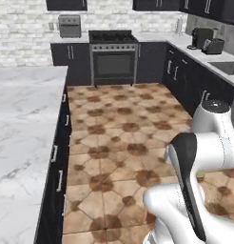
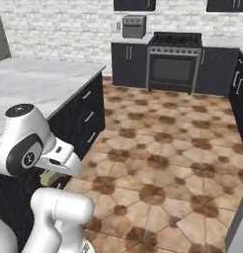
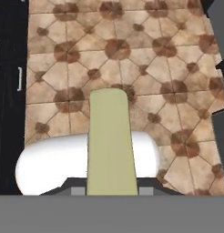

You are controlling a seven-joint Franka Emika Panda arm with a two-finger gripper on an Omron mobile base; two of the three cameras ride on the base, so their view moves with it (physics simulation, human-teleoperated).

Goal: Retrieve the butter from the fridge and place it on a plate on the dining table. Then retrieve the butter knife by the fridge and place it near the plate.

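The butter [image 3: 110, 141], a pale yellow-green stick, runs up the middle of the hand view from between my fingers, held above the tiled floor. In the right base view one end of the butter [image 2: 51, 177] peeks out below the wrist, low beside the dark drawers. My gripper [image 3: 111, 190] is shut on it, and the stick covers most of the fingertips. The fridge, the plate and the butter knife are out of view.
A marble top over dark drawers [image 1: 24, 124] lies close on my left. A tiled floor [image 1: 119, 133] stretches ahead to a stove [image 1: 113, 57] at the back wall. A counter on the right carries a toaster [image 1: 213, 46] and a sink [image 1: 227, 66].
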